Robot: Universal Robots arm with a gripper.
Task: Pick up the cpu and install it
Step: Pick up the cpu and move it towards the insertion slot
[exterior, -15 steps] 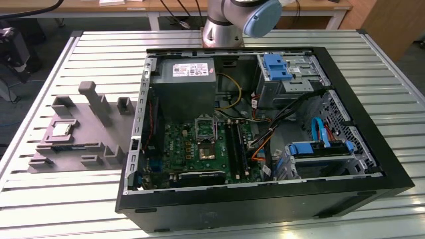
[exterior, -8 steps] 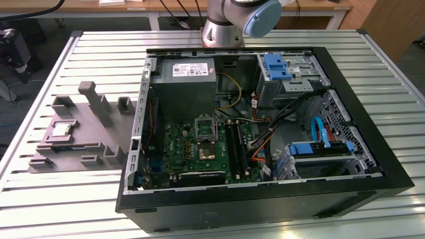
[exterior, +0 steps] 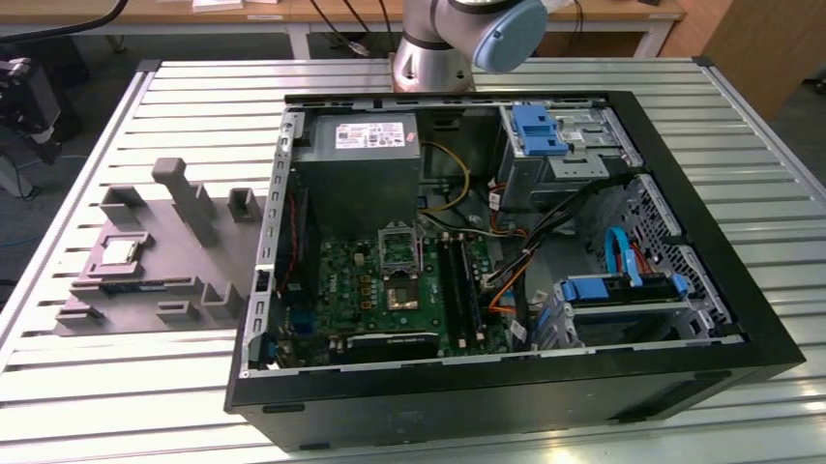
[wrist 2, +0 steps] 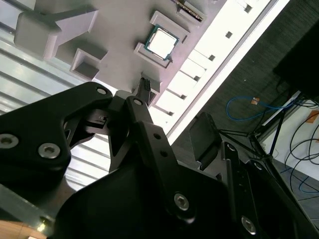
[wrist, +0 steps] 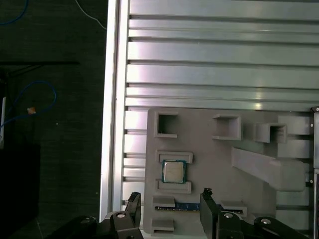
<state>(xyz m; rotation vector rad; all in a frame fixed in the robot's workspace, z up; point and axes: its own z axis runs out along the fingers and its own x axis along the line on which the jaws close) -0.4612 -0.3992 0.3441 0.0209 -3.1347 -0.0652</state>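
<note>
The pincer (wrist: 169, 195) is hovering part open and empty above the tray (wrist: 209, 164), and I'd say it wants centring squarely over the cpu (wrist: 173, 172) seated there.

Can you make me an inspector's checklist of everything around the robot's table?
Surface: slatted metal table.
Job's things: the cpu lies flat in a pocket of the grey holder tray. The socket sits on the green board inside the open PC case.
Clutter: nothing seen.
Grippers: the end effector is open and empty, above the tray near the cpu, not touching it.
Cables: coloured wires and a blue cable inside the case.
Surroundings: a wooden bench behind the table; a blue floor cable beside it.
</note>
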